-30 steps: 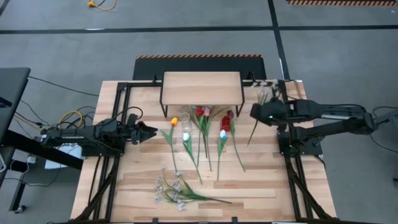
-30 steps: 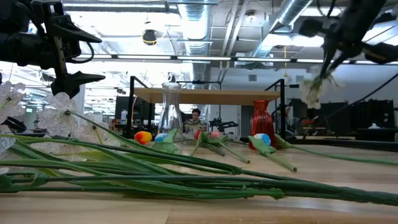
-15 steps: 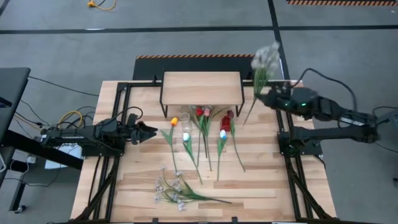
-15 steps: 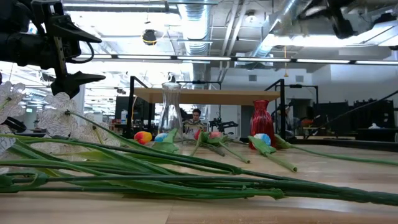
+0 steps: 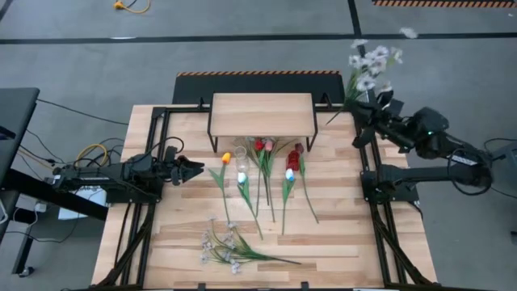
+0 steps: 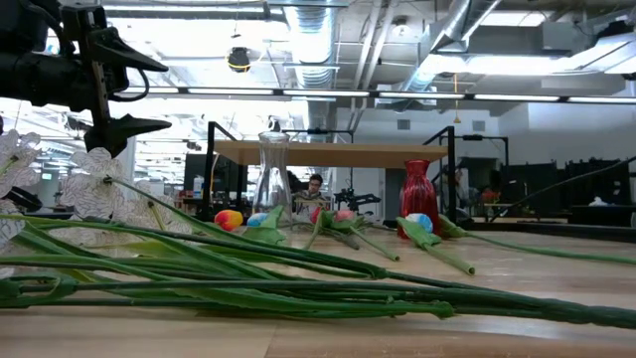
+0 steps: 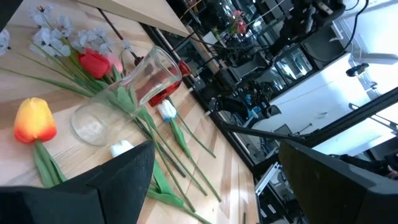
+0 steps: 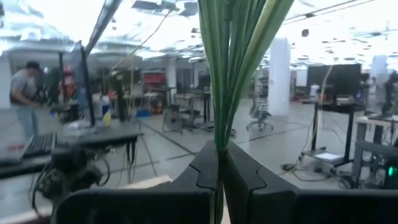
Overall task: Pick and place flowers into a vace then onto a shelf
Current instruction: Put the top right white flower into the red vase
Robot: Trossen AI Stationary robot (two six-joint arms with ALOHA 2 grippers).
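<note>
The right gripper (image 5: 361, 121) is clamped on the stems of a blossom spray (image 5: 367, 66), carried high beyond the right end of the shelf (image 5: 261, 113), its white-lilac heads out past the table's far edge; in the right wrist view the green stems (image 8: 231, 68) run straight up from between the closed fingers (image 8: 205, 169), so the grip looks secure; the clear vase (image 5: 242, 179) stands in front of the shelf among the tulips (image 5: 262, 166), a red vase (image 6: 418, 186) near it toward the shelf's right leg; a second spray (image 5: 234, 249) lies well in front of the shelf near the table's front edge; the left gripper (image 5: 196, 170) waits with fingers apart, left of the shelf's front edge and aimed at the clear vase; to do this step well, I judge the right arm should swing back over the clear vase, turn the stem ends downward, line them up over the narrow mouth and lower slowly before releasing, lest the long spray tip the vase.
</note>
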